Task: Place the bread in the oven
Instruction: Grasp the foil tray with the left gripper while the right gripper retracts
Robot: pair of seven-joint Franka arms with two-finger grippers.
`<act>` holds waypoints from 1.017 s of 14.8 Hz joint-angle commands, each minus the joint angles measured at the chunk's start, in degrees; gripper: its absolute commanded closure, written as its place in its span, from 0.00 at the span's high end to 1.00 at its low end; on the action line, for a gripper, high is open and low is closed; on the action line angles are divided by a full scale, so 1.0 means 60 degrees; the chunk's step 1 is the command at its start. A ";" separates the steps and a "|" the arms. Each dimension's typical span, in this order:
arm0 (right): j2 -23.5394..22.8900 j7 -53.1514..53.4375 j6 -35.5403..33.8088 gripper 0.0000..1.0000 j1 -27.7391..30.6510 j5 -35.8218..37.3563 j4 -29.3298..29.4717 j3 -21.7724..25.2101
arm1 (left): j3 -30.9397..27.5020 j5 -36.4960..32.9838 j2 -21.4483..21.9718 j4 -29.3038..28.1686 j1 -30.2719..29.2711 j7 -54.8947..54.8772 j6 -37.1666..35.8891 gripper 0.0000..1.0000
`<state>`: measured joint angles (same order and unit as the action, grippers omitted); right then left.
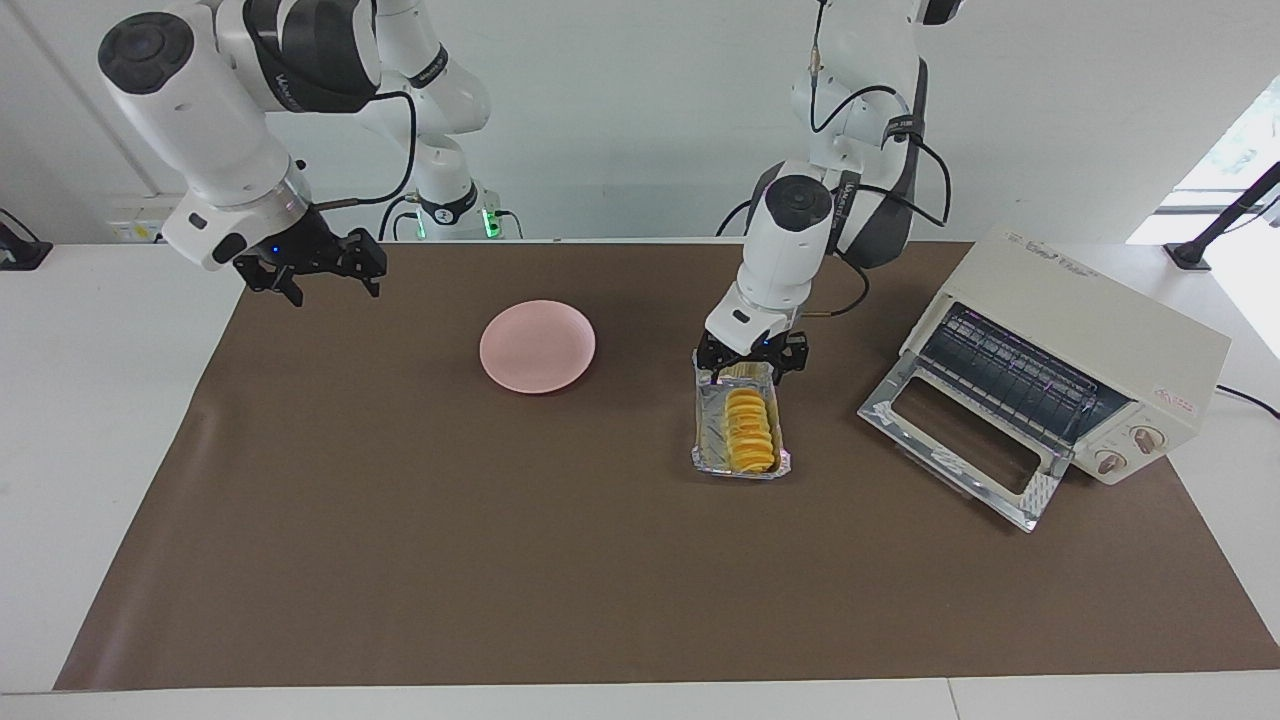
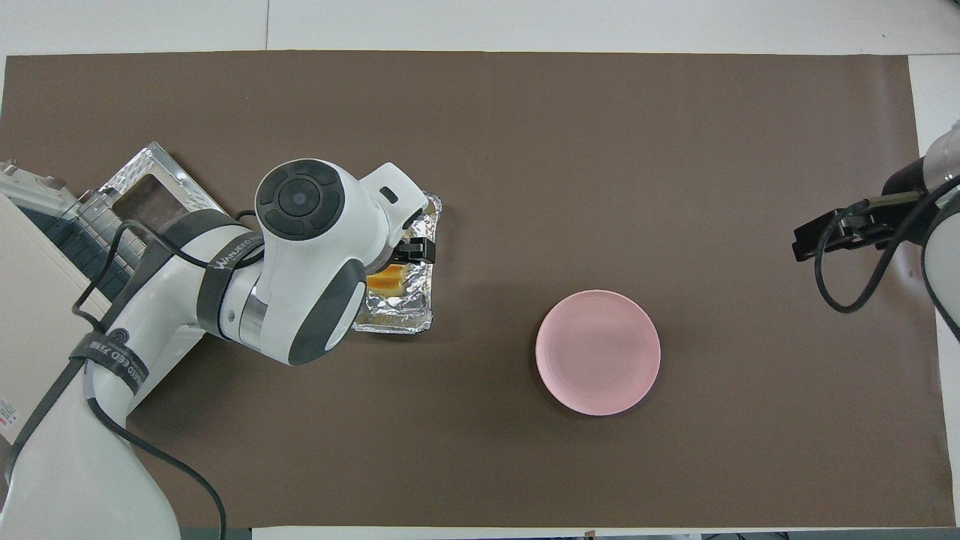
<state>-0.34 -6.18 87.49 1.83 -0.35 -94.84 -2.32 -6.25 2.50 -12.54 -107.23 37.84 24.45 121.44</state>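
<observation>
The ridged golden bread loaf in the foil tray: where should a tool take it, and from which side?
Probably from above, across the ridged golden bread loaf's long sides near its middle: it lies flat, and the crinkled silver foil tray's walls block a sideways approach.

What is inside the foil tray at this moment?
The foil tray holds the bread, a ridged yellow-orange loaf lying lengthwise. The left hand is still well above the tray, open, and hides the end nearer the robots; in the overhead view its arm covers most of the loaf.

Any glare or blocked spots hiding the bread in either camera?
Overhead view: the left arm covers most of the bread; the foil tray glints. Facing view: the bread shows clearly, evenly lit, with the left gripper hiding the tray's end.
</observation>
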 commanded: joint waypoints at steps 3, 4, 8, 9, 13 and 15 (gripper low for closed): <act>0.0657 0.0502 0.0507 1.00 0.0441 0.0204 -0.0936 -0.0111 | -0.0189 0.0097 -0.0427 -0.0351 0.0651 0.0421 0.0837 0.91; 0.0671 0.0546 0.0507 1.00 0.0441 0.0204 -0.0922 -0.0097 | -0.0189 0.0097 -0.0546 -0.0293 0.0782 0.0626 0.0896 0.81; 0.0832 0.0561 0.0463 1.00 0.0427 0.0204 -0.0834 -0.0141 | -0.0204 0.0097 -0.0782 -0.0263 0.0857 0.0745 0.1087 0.51; 0.0919 0.0561 0.0434 1.00 0.0427 0.0204 -0.0819 -0.0155 | -0.0204 0.0097 -0.0912 -0.0248 0.0857 0.0745 0.1189 0.47; 0.0833 0.0502 0.0507 1.00 0.0441 0.0219 -0.0396 -0.0155 | -0.0204 0.0097 -0.1118 -0.0175 0.0871 0.0789 0.1350 0.46; 0.0832 0.0502 0.0478 1.00 0.0441 0.0219 -0.0336 -0.0155 | -0.0204 0.0097 -0.1235 -0.0175 0.0929 0.1051 0.1526 0.39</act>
<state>4.51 -3.85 90.06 3.75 0.01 -97.45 -2.52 -6.36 2.50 -18.78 -108.43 41.83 29.06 128.79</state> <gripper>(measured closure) 0.000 0.555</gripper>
